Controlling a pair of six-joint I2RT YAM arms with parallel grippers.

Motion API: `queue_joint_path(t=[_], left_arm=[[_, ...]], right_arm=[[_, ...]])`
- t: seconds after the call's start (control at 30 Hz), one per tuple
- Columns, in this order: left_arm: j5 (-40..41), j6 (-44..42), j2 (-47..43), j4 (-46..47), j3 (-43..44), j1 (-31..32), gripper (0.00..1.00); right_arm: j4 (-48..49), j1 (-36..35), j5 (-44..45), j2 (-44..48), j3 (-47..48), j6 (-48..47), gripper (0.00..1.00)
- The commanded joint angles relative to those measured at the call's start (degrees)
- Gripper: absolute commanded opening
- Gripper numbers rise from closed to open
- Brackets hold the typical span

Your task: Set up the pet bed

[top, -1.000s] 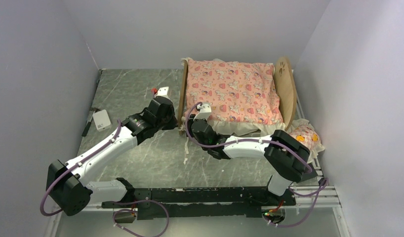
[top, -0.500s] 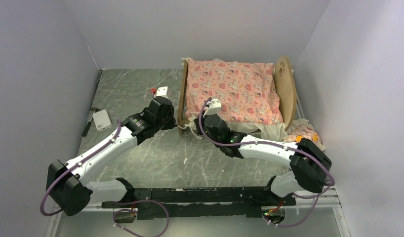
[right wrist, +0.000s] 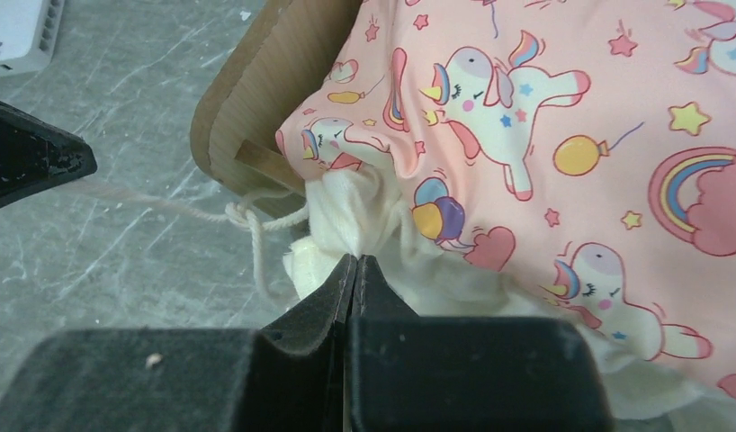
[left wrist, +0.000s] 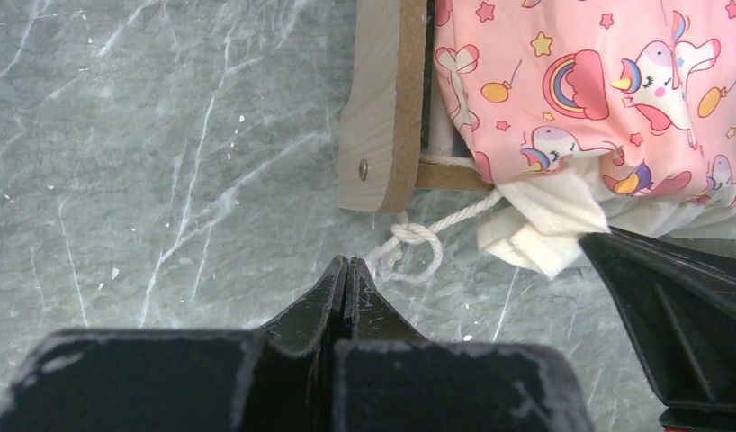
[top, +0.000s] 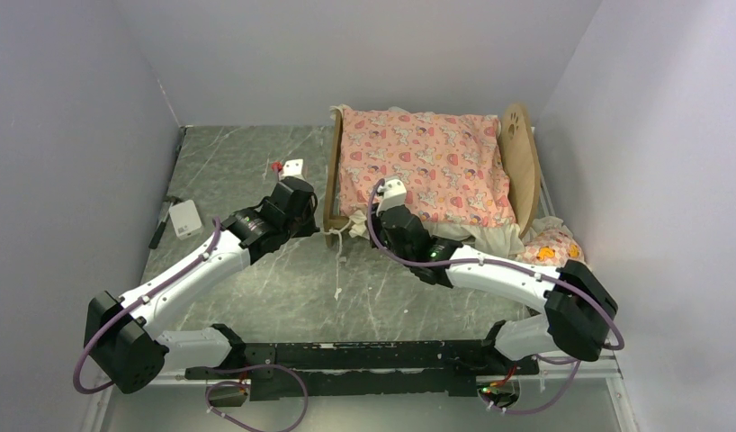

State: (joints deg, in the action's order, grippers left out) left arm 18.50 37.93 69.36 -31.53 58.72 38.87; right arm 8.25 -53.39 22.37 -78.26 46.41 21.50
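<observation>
**1. Pet bed** point(top: 332, 180). Light-wood frame, set at the far right of the grey marbled table point(top: 238, 162), its length running left to right. The rounded headboard point(top: 519, 162), pierced with a paw-print cutout, is found at the right end. The low footboard point(left wrist: 382, 99) is found at the left end.

**2. Mattress** point(top: 423, 166). Pink, printed with unicorns, rainbows and stars. It is laid inside the frame and is seen to fill it from footboard to headboard. A white frill point(right wrist: 346, 225) is carried along the near edge and spills over the near rail.

**3. Pillow** point(top: 555, 245). Matching print. It is lodged outside the frame, on the near side of the headboard, close to the right wall.

**4. Cord** point(left wrist: 409, 241). White and knotted, located at the near corner of the footboard and trailed onto the table.

**5. Left gripper** point(left wrist: 346, 270). The jaws are pressed fully together. The tips are held well above the table, just beside the near footboard corner. The cord is run up to the tips; whether it is pinched cannot be told.

**6. Right gripper** point(right wrist: 355, 265). The jaws are clamped tight on the mattress at its near left corner, where the frill is gathered into the tips.

**7. White box** point(top: 186, 219) and dark pen-like object point(top: 159, 223). Both are placed at the table's left edge, well apart from the bed.
</observation>
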Motion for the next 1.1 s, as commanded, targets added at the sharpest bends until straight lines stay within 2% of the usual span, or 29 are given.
queue_joint_path(t=[0.0, 0.03, 0.2, 0.3, 0.5, 0.7, 0.97, 1.03, 1.07], left_arm=[[2.03, -0.98, -0.09, -0.37, 0.03, 0.02, 0.0], [1.72, -0.97, -0.05, -0.25, 0.17, 0.06, 0.0], [-0.27, -1.25, 0.19, 0.82, 0.97, 0.06, 0.0], [-1.35, -1.22, 0.57, 1.26, 1.37, 0.06, 0.0], [-2.83, -1.13, 0.99, 1.8, 1.9, 0.04, 0.0], [-3.31, -1.26, 1.08, 2.01, 2.48, 0.02, 0.0], [-3.16, -1.77, 0.63, 1.81, 3.22, 0.06, 0.0], [-3.07, -1.75, 0.56, 1.65, 3.31, 0.05, 0.0], [-2.84, -1.72, 0.45, 1.53, 3.33, 0.06, 0.0]], right_arm=[[-1.2, 0.47, -1.12, 2.52, 0.34, -5.33, 0.0], [-1.21, 0.48, -2.37, 2.42, 0.27, -6.01, 0.03], [1.69, -0.79, -6.2, 1.9, -3.04, -5.59, 0.35], [10.64, -3.74, -6.4, 2.42, -8.39, -4.84, 0.43], [31.47, -8.8, -6.6, -3.13, -17.73, -2.7, 0.48], [44.48, -9.54, -5.04, -14.47, -16.04, -3.35, 0.6], [48.9, -9.29, -2.78, -23.25, -9.82, -5.57, 0.62], [48.58, -9.2, -3.21, -24.68, -8.25, -5.68, 0.57], [48.09, -9.18, -3.12, -25.47, -7.53, -5.72, 0.52]])
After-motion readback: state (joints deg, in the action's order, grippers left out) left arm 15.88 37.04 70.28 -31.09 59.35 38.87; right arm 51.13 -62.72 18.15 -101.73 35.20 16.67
